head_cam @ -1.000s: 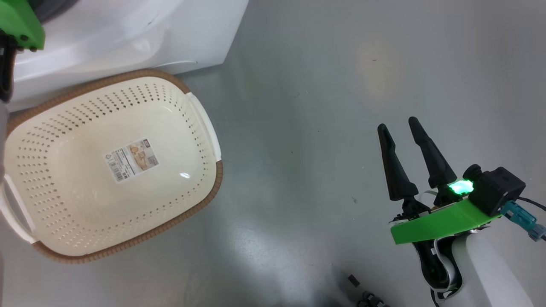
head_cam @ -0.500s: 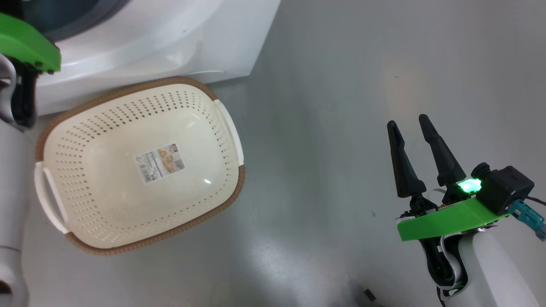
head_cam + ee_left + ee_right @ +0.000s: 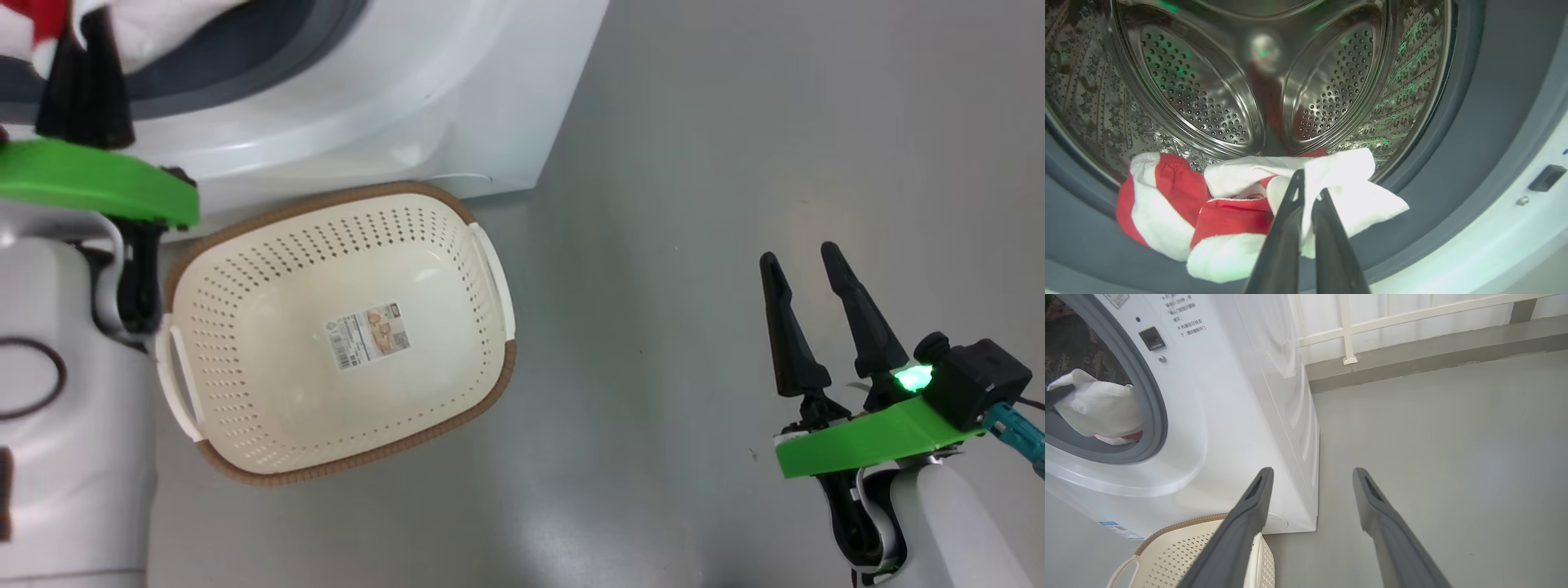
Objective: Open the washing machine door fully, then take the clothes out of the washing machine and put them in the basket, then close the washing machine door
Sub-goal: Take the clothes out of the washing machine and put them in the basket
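Note:
The washing machine (image 3: 392,98) stands open, its steel drum (image 3: 1208,81) ringed by grey rubber (image 3: 1474,122). Red and white clothes (image 3: 1229,212) hang over the lower lip of the opening. My left gripper (image 3: 1310,183) is shut on a white fold of the clothes (image 3: 49,20); the same gripper (image 3: 82,49) shows at the top left of the head view. The clothes (image 3: 1098,404) also bulge from the opening in the right wrist view. The cream basket (image 3: 457,269) sits empty on the floor below the machine. My right gripper (image 3: 798,255) hangs open over bare floor. The washing machine door is out of view.
The grey floor (image 3: 694,163) spreads to the right of the machine and basket. A white railing on a low kerb (image 3: 1412,343) runs behind the machine. The basket's rim (image 3: 1180,528) touches the machine's front near a blue label (image 3: 1120,530).
The head camera has swung towards the machine, so the basket and machine sit further right in the picture. The left gripper, shut on the clothes, has come into the head view. The right gripper stays open.

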{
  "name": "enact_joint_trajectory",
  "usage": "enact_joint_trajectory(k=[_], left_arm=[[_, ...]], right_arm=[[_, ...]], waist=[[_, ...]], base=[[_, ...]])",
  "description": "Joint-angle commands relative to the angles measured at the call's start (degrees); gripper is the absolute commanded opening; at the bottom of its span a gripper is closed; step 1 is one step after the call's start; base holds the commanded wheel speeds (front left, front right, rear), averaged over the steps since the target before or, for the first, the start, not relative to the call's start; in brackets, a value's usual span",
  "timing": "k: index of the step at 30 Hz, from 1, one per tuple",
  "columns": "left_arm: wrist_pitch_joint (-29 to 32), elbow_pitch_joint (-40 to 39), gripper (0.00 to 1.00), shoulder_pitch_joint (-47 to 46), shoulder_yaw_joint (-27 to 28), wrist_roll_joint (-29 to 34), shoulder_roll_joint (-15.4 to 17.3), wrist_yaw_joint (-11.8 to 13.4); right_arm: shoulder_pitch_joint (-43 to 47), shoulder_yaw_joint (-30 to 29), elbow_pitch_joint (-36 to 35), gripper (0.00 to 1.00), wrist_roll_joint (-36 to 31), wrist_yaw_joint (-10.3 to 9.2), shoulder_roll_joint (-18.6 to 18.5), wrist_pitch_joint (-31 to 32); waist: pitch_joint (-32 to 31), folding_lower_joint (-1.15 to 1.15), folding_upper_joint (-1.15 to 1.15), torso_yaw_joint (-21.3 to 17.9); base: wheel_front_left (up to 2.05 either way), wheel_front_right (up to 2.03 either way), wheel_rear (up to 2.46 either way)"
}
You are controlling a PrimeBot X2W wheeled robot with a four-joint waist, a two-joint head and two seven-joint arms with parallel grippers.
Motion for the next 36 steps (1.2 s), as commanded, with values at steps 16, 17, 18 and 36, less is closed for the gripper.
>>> enact_joint_trajectory(k=[16, 17, 18, 36], left_arm=[[-0.3, -22.2, 0.00, 16.7, 3.4, 3.4, -3.5, -0.3], [-0.3, -23.4, 0.00, 17.4, 3.7, 3.4, -3.8, -0.3], [-0.3, -24.4, 0.00, 18.0, 3.9, 3.5, -4.0, -0.3], [-0.3, -44.2, 0.00, 24.4, 6.3, 4.9, -6.0, -0.3]], right_arm=[[3.2, -0.5, -1.3, 1.00, -0.5, 0.43, -0.6, -0.4], [3.2, -0.6, -1.3, 1.00, -0.5, 0.43, -0.6, -0.4], [3.3, -0.7, -1.4, 1.00, -0.5, 0.43, -0.6, -0.4], [3.1, -1.7, -2.1, 1.00, -0.5, 0.43, -0.4, -0.4]], waist=[[-4.2, 0.00, 0.00, 3.5], [-4.2, 0.00, 0.00, 3.6], [-4.2, 0.00, 0.00, 3.6], [-3.6, 0.00, 0.00, 3.6]], base=[[0.00, 0.00, 0.00], [0.00, 0.00, 0.00], [0.00, 0.00, 0.00], [0.00, 0.00, 0.00]])
